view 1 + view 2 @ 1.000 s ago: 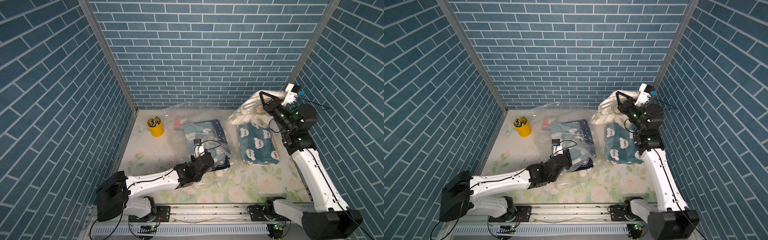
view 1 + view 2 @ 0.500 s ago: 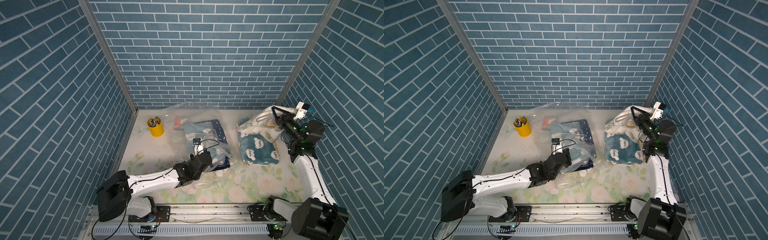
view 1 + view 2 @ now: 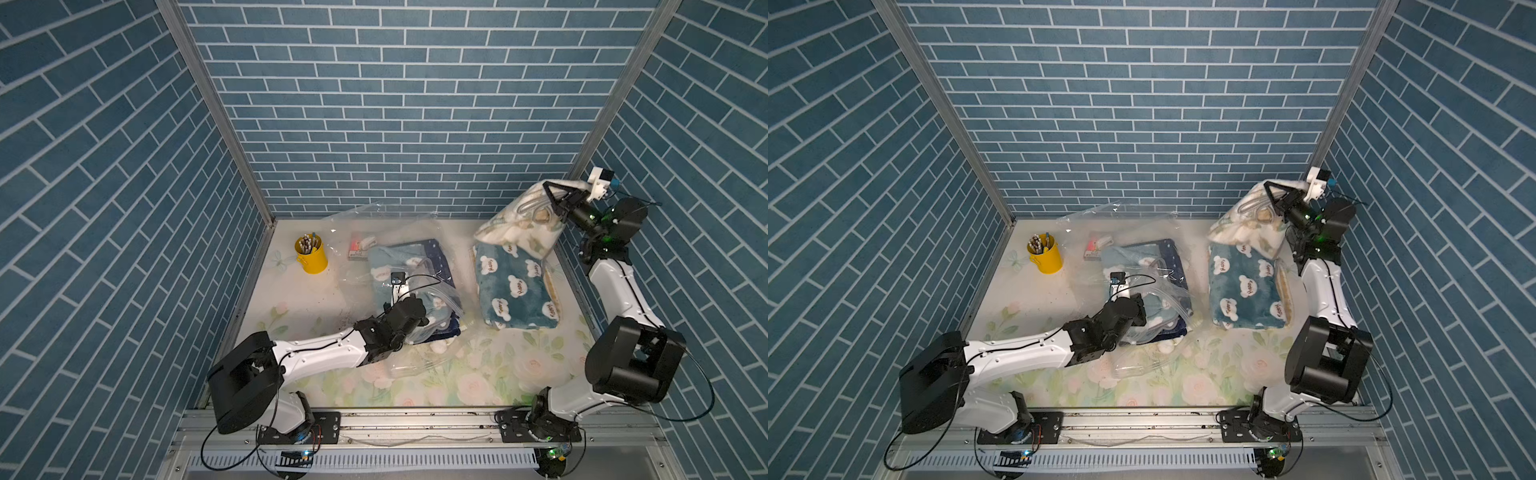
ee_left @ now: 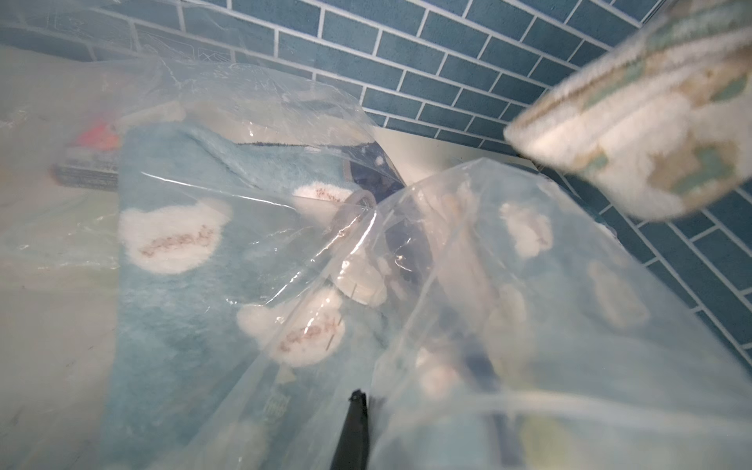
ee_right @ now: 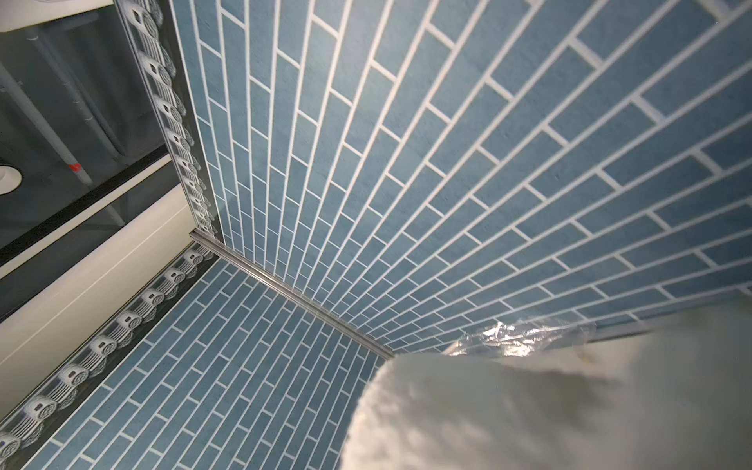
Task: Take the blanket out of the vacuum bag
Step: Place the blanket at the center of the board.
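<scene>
in both top views we saw the vacuum bag [image 3: 386, 226] lying crumpled on the middle of the floral worktop [image 3: 299, 303], with a folded light-blue blanket [image 3: 390, 262] inside it. the left claw [image 3: 422, 321] was pinched narrow on a fold of the bag's clear film at its near edge. the right claw [image 3: 555, 195] was clamped on a cream blanket [image 3: 515, 228], held raised by the right wall, outside the bag. its lower part hung over the far end of a folded teal blanket [image 3: 515, 291] lying beside the bag; whether they touched we could not tell. a yellow pen cup [image 3: 311, 257] stood apart at far left.
</scene>
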